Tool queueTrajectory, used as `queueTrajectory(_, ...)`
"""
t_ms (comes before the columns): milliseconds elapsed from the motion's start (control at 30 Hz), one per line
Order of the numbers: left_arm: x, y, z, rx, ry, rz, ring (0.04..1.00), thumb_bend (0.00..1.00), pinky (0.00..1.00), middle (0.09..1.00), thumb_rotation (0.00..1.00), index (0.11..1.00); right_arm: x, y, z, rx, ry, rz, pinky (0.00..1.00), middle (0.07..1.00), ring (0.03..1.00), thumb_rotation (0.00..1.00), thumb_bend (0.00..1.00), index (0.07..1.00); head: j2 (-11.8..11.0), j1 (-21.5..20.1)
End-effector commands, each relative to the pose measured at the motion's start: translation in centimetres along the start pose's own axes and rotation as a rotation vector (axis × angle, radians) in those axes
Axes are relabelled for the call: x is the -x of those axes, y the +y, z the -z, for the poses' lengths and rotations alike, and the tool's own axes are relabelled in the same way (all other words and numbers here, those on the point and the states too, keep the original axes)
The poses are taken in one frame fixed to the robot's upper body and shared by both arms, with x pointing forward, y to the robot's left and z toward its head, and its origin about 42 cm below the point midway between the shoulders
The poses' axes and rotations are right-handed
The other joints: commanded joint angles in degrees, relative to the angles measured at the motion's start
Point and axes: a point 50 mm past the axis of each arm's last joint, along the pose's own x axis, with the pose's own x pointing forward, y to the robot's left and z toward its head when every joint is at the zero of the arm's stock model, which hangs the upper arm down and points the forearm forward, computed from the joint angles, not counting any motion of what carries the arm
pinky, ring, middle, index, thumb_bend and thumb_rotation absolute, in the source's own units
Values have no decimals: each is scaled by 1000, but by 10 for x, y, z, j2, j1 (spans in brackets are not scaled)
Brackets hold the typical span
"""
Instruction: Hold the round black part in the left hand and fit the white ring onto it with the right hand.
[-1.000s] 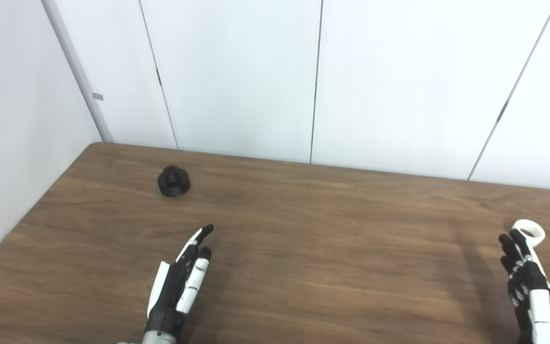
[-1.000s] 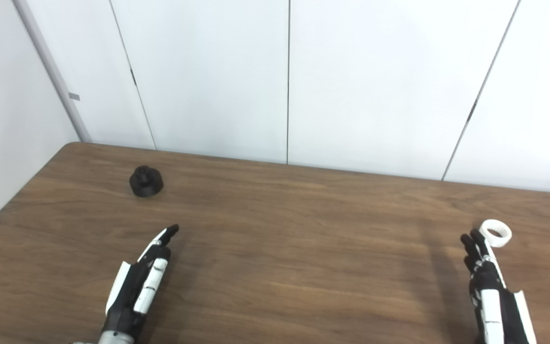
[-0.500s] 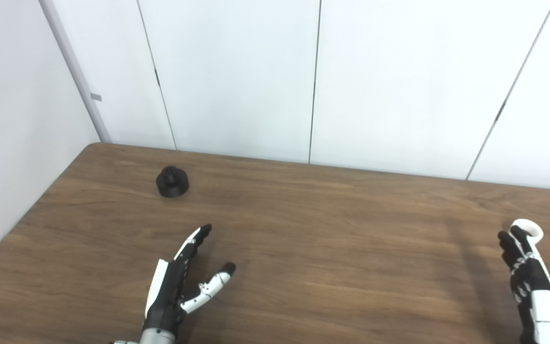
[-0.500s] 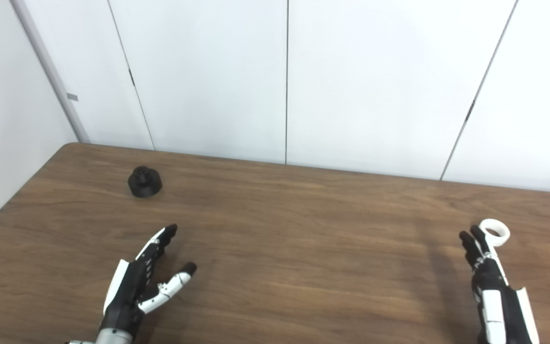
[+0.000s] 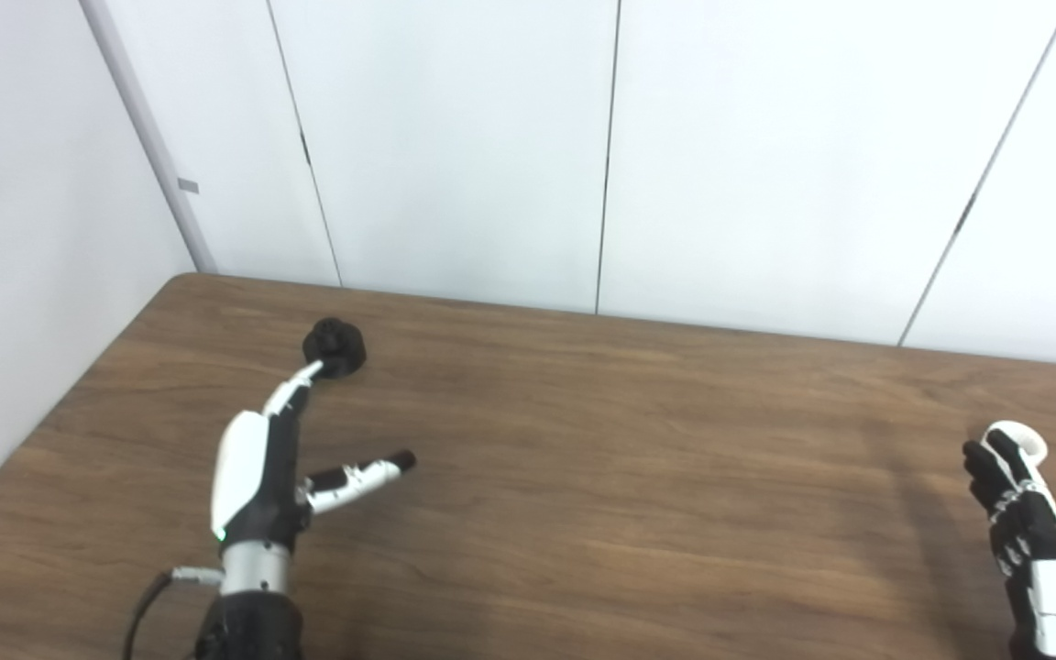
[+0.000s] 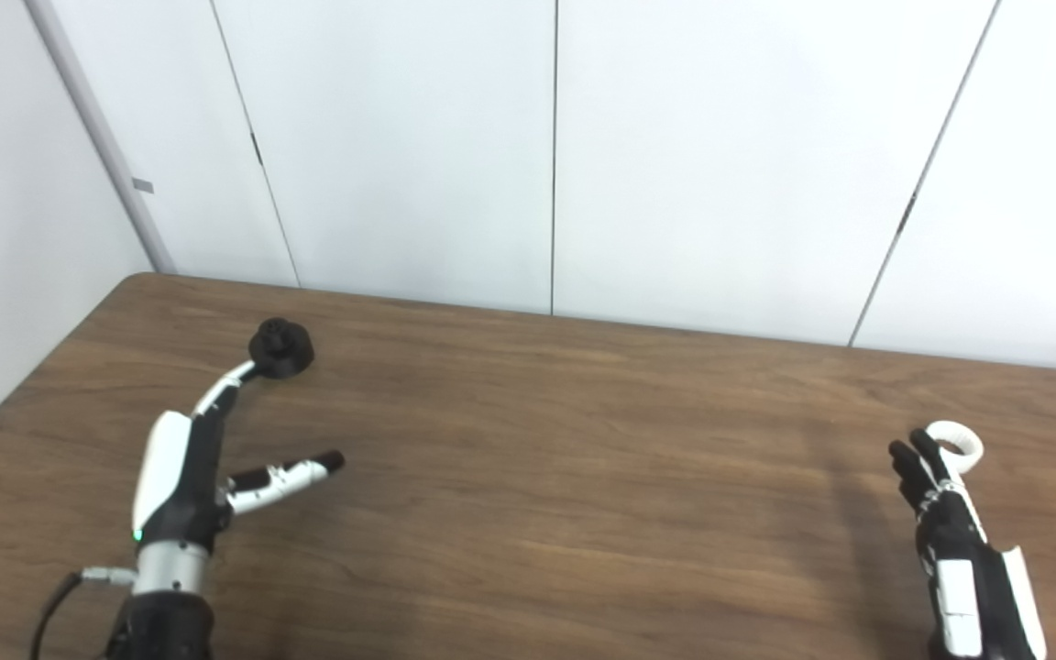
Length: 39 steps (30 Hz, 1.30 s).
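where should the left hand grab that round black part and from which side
Probably around the wide lower rim of the round black part, coming from the near side where the left hand already reaches with thumb spread. The part stands upright on the table with a narrower knob on top; gripping the rim would leave that top free for the white ring.

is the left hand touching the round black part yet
Cannot tell. In both eye views the left hand is open, its fingertips overlapping the near edge of the round black part; neither shows contact or a gap.
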Motion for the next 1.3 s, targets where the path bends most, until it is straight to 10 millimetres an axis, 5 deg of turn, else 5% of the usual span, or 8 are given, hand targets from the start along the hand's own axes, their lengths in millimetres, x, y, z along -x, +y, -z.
queueTrajectory(0, -14, 11, -9, -13, -52, -55, 959, 937, 955, 912, 220, 851, 38, 5, 39, -16, 154, 19, 999, 913, 942, 1000, 656, 940, 0, 2)
queueTrajectory(467, -76, 28, -3, -142, 48, -101, 997, 884, 1000, 941, 339, 857, 40, 6, 40, -6, 155, 25, 1000, 901, 929, 1000, 646, 938, 2, 2)
queueTrajectory(1267, -164, 2, 15, -306, 183, 13, 995, 960, 1000, 957, 404, 846, 39, 9, 39, -1, 150, 33, 1000, 888, 910, 1000, 670, 928, 5, -3)
